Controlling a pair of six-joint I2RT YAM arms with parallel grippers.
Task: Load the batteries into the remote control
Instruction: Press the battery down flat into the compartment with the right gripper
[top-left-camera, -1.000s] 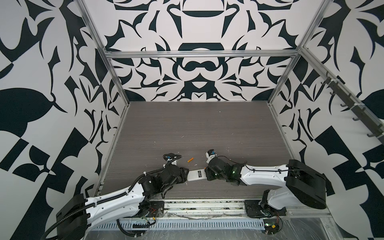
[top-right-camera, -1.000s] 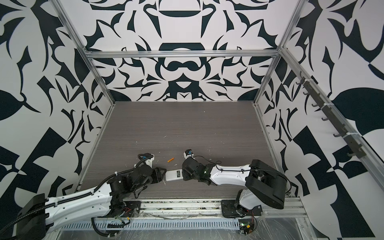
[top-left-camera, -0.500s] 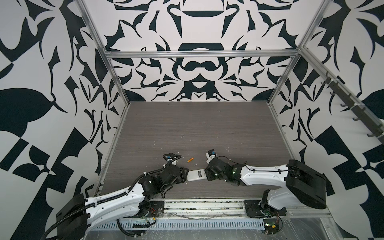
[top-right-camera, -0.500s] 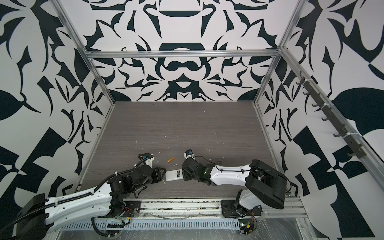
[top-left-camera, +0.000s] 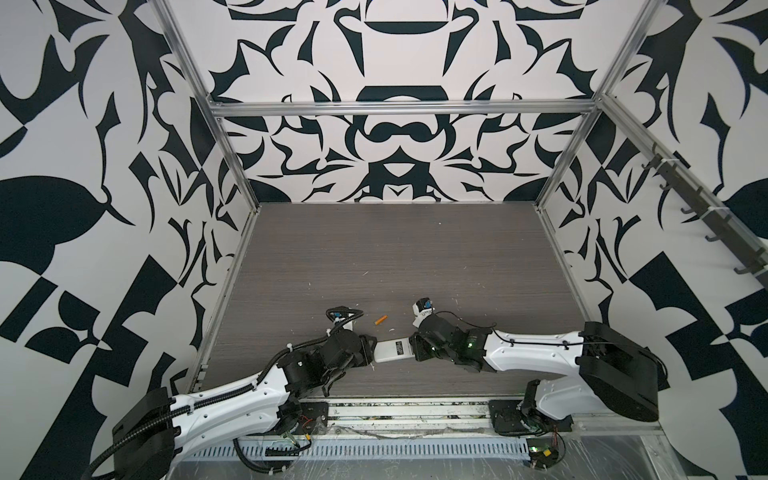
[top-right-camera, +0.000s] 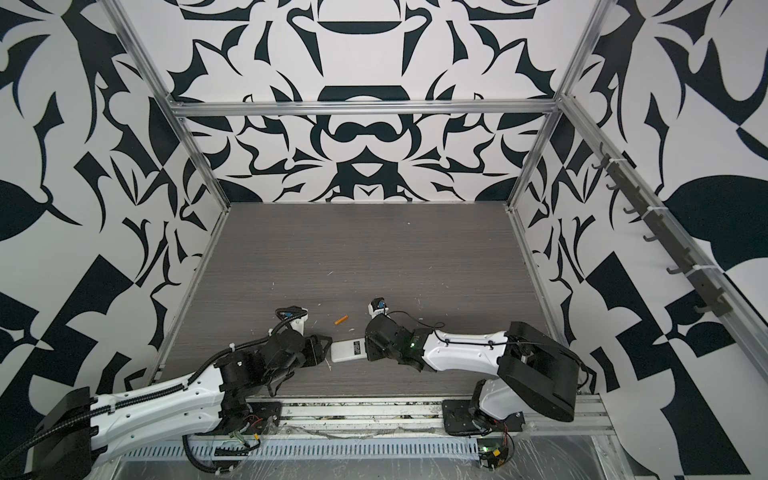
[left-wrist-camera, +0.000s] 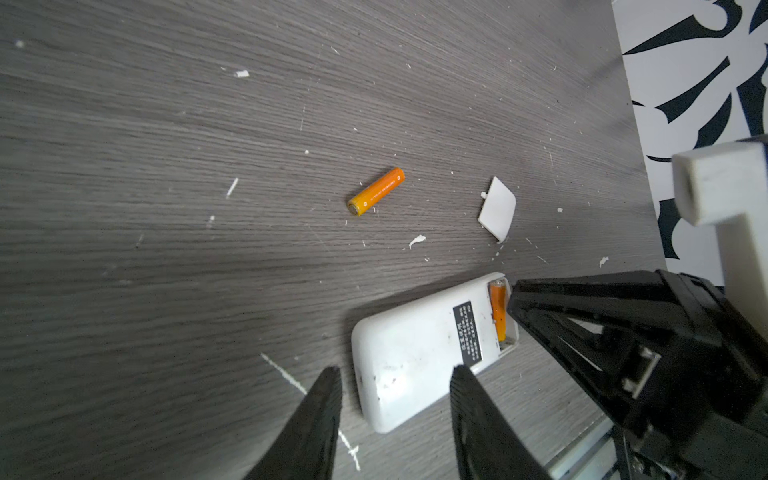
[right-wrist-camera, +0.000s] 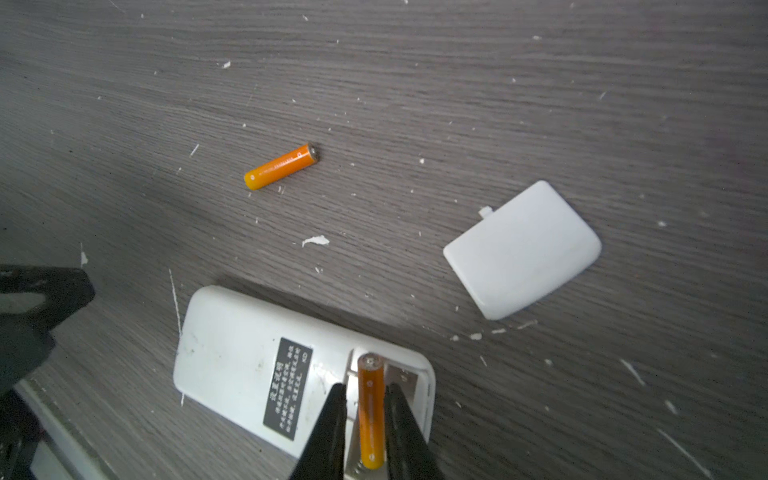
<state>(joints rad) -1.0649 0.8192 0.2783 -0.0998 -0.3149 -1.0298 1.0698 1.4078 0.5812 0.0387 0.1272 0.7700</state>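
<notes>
The remote control lies back up near the table's front edge, with its dark label showing and its battery bay uncovered. One orange battery lies lengthwise in the bay. My right gripper straddles it, slightly open, with a thin gap beside one finger. A second battery lies loose on the table behind the remote. My left gripper is open over the remote's other end, with one finger clear of its edge.
The white battery cover lies flat on the table beside the remote's bay end. White paint flecks are scattered over the grey wood-grain table. Patterned walls stand on three sides and a metal rail runs along the front.
</notes>
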